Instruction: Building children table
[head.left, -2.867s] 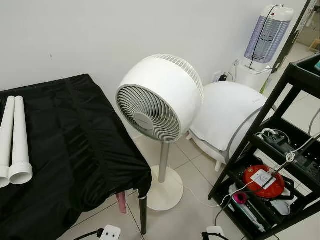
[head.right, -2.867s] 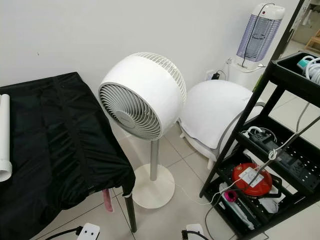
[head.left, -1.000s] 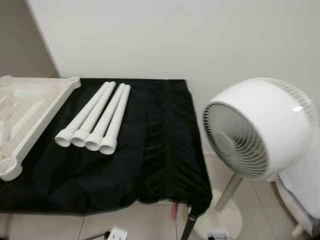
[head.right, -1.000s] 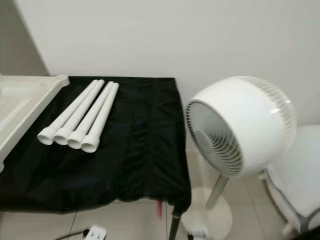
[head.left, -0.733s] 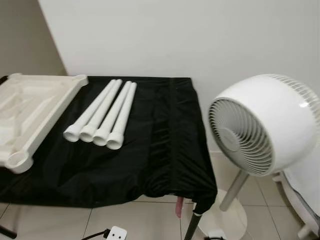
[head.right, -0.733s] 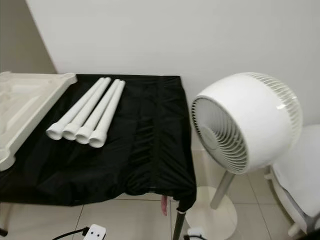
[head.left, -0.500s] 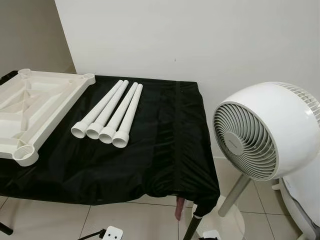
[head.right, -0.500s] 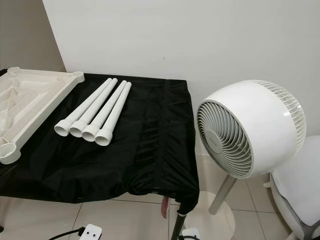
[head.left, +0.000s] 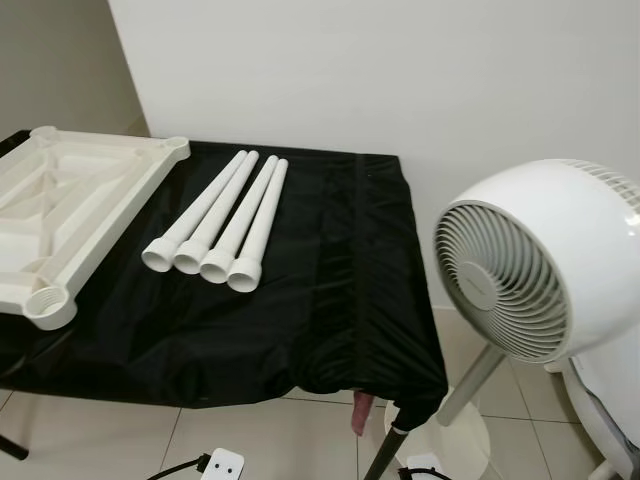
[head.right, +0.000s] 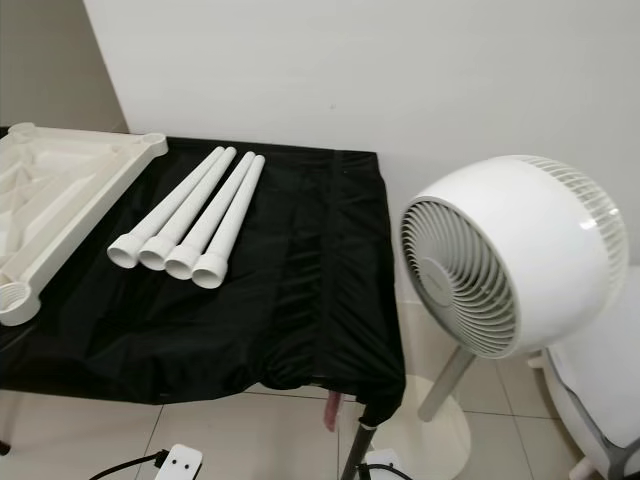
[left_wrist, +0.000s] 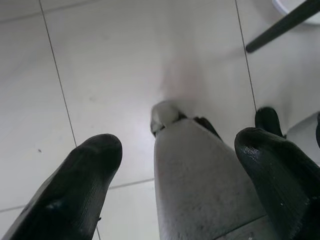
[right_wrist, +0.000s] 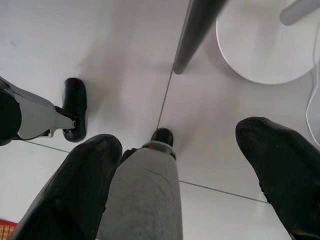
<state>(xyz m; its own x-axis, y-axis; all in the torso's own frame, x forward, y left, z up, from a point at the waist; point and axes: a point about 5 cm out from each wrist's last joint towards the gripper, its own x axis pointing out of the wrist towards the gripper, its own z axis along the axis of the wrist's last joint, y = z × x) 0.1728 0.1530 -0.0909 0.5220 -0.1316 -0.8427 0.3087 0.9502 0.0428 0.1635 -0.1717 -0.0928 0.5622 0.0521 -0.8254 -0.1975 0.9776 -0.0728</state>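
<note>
Nearest, both arms hang low beside the robot's legs. The left claw (left_wrist: 180, 165) is held wide apart over the tiled floor (left_wrist: 110, 60), nothing between its fingers but the robot's own grey leg (left_wrist: 200, 185) below. The right claw (right_wrist: 180, 170) is likewise spread wide and empty above the floor, with the foot of a dark table leg (right_wrist: 192, 35) and the round white base of a fan (right_wrist: 260, 45) seen beyond it.

Further out, on the tabletop covered by a black cloth (head.left: 330, 290), four white tube legs (head.left: 225, 225) are laid side by side, touching, their flared open ends turned toward the robot. Just to their left the cream table top (head.left: 70, 215) is laid upside down, ribs up, with a round corner socket (head.left: 48, 303) at its near corner.

Beside the tabletop's right end the white fan (head.left: 540, 275) is stood on the floor.

It is judged that no leg has yet been fitted. The tubes could be rolled off the slack cloth if one is nudged sideways, and the cloth could be dragged by a claw. The fan could be knocked if the robot turns right.

No readable brand, label or writing can be made out.
</note>
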